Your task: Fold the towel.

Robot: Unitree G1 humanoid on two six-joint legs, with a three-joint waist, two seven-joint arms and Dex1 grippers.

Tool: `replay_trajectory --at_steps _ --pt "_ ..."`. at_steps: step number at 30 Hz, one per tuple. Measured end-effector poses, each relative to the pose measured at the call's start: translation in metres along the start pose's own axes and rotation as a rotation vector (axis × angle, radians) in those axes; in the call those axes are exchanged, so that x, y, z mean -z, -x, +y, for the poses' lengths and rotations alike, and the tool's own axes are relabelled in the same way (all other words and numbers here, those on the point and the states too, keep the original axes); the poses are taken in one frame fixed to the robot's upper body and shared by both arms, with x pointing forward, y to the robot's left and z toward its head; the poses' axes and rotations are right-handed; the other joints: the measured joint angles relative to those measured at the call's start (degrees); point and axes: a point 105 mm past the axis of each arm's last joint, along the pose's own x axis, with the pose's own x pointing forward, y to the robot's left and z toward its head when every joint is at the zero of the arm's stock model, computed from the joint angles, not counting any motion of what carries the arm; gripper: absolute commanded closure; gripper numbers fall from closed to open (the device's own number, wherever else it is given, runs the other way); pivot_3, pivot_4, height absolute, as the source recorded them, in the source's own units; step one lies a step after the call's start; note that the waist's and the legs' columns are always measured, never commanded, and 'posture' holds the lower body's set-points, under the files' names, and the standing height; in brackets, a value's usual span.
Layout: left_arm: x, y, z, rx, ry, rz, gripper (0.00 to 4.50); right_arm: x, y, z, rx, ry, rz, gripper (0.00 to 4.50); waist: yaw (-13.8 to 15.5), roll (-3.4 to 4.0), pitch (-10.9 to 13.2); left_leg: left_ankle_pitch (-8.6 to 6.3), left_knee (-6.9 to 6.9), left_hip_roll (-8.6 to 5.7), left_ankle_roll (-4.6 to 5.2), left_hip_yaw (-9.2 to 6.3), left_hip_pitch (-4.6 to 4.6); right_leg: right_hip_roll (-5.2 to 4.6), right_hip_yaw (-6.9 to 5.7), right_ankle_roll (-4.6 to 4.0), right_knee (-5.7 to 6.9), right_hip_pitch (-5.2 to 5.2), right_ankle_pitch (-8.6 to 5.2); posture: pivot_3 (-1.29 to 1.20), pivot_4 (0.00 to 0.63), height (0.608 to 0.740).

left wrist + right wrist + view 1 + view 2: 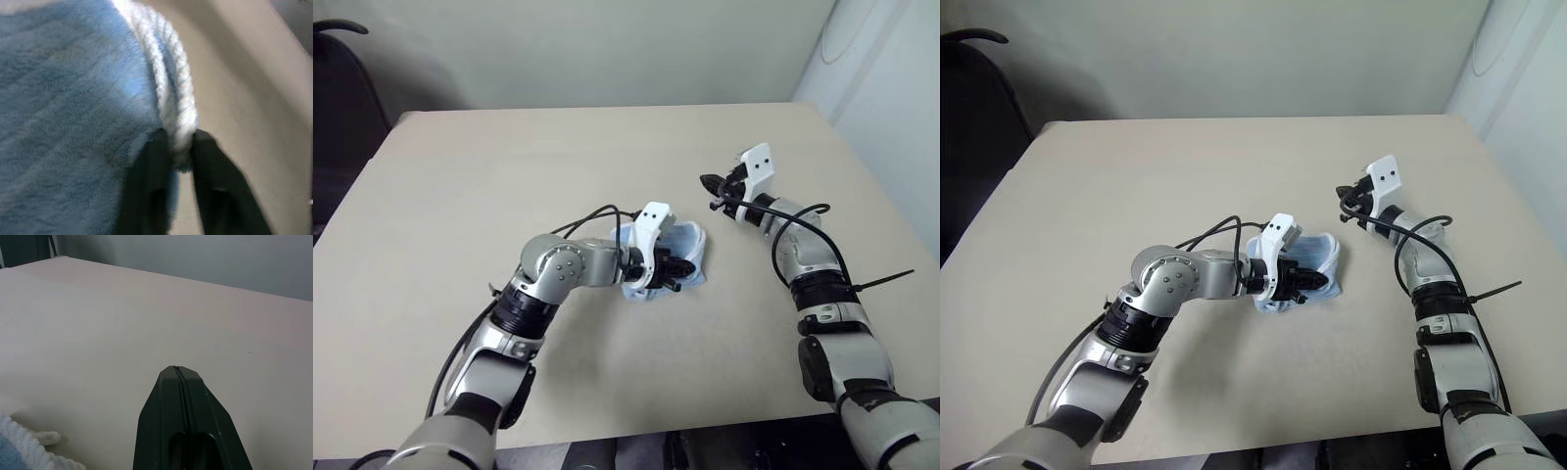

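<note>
centrally, the towel (690, 257) lies bunched on the table (460, 196), nearer its front edge. the left gripper (180, 147) sits on it, fingers slightly parted around the white stitched edging (168, 88), seemingly pinching it. the right gripper (177, 374) hovers apart to the right, fingers pressed together, holding nothing.

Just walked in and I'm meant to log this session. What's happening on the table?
A two-armed robot is folding a small light-blue towel, which lies bunched near the middle of a beige table. The left gripper has its jaws on either side of the towel's white stitched edge. The right gripper hangs shut over bare table beside the towel, holding nothing.
</note>
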Motion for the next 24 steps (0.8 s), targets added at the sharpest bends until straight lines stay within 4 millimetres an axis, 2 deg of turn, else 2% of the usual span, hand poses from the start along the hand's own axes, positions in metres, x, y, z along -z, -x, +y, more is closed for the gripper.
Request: replay_trajectory --at_steps 7,8,10,14,15,17,19,22,24 --pt "-0.020 0.010 -0.005 0.073 0.105 -0.130 0.18 0.001 -0.001 0.001 -0.002 -0.003 -0.001 4.50 0.0 0.00 0.0 0.01 0.03 0.00 0.02 0.02 0.00 0.00 0.01 0.02 0.02 0.00 0.01 0.00 0.150 0.740" --pt "-0.020 0.011 -0.005 0.075 0.113 -0.137 0.05 0.001 -0.001 0.001 -0.003 -0.003 -0.001 4.50 0.0 0.00 0.0 0.02 0.03 -0.01 0.03 0.02 0.00 0.00 0.01 0.04 0.02 0.00 0.02 0.00 0.150 0.740" --pt "-0.022 0.017 -0.008 0.097 0.131 -0.178 0.05 0.002 -0.002 0.003 -0.010 0.000 0.001 4.50 -0.1 0.00 0.0 0.01 0.03 0.00 0.04 0.06 0.00 0.00 0.06 0.05 0.01 -0.02 0.03 0.00 0.150 0.740" --pt "-0.030 0.043 -0.003 0.085 0.095 -0.286 0.05 0.003 -0.001 0.009 -0.051 0.010 0.012 4.50 -0.2 0.00 0.0 0.01 0.01 0.01 0.04 0.06 0.01 0.02 0.07 0.05 0.02 -0.04 0.03 0.00 0.150 0.740" --pt "-0.033 0.055 0.004 0.054 0.064 -0.335 0.40 0.005 0.001 0.013 -0.085 0.016 0.022 4.50 -0.3 0.00 0.0 0.01 -0.01 0.01 0.04 0.06 0.02 0.04 0.09 0.04 0.01 -0.04 0.03 0.00 0.150 0.740" --pt "-0.032 0.082 0.031 -0.077 0.018 -0.403 0.94 0.013 0.011 0.017 -0.139 0.024 0.061 4.50 -0.5 0.00 0.0 0.01 -0.03 0.04 0.04 0.06 0.03 0.09 0.10 0.04 -0.03 -0.02 0.02 0.00 0.150 0.740" --pt "-0.023 0.095 0.050 -0.168 -0.009 -0.410 1.69 0.020 0.017 0.020 -0.170 0.009 0.095 4.50 -0.6 0.00 0.0 0.01 0.00 0.02 0.05 0.05 0.02 0.08 0.13 0.05 -0.04 -0.02 0.03 0.00 0.150 0.740" --pt "-0.005 0.093 0.056 -0.169 -0.028 -0.380 2.83 0.016 0.017 0.035 -0.247 0.004 0.092 4.50 -0.3 0.00 0.0 0.00 0.08 -0.01 0.10 0.01 -0.02 0.05 0.13 0.11 -0.04 -0.02 0.07 0.00 0.150 0.740" --pt "-0.003 0.089 0.053 -0.142 -0.045 -0.383 3.59 0.007 0.017 0.045 -0.296 0.003 0.069 4.50 -0.1 -0.01 0.0 0.01 0.13 -0.01 0.13 -0.04 -0.04 0.05 0.12 0.14 -0.02 0.01 0.08 0.00 0.150 0.740"
